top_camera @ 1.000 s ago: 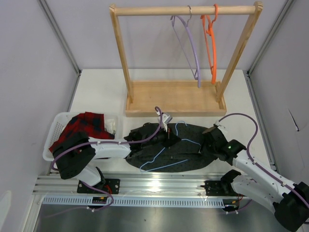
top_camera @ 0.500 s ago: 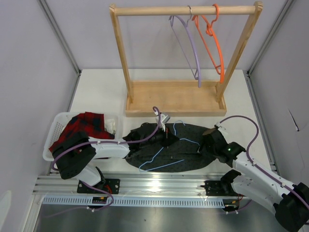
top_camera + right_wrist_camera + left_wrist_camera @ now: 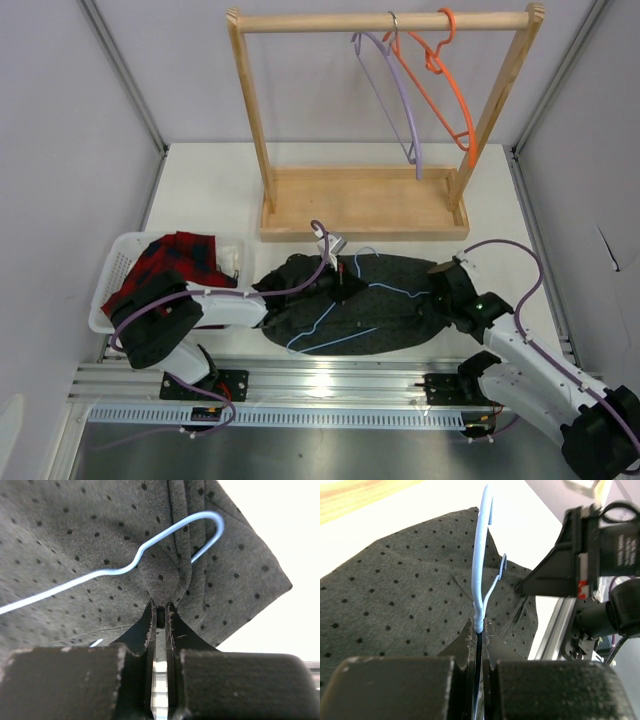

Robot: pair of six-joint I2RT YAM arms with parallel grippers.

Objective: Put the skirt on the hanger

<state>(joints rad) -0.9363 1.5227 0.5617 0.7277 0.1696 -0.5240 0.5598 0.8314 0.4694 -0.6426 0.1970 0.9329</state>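
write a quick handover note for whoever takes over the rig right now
Left gripper: shut on the hanger.
Right gripper: shut on a fold at the edge of the skirt.
The skirt lies spread on the table in front of the arms, the hanger on top of it.
Done: both grasps. Left to do: get the skirt onto the hanger.
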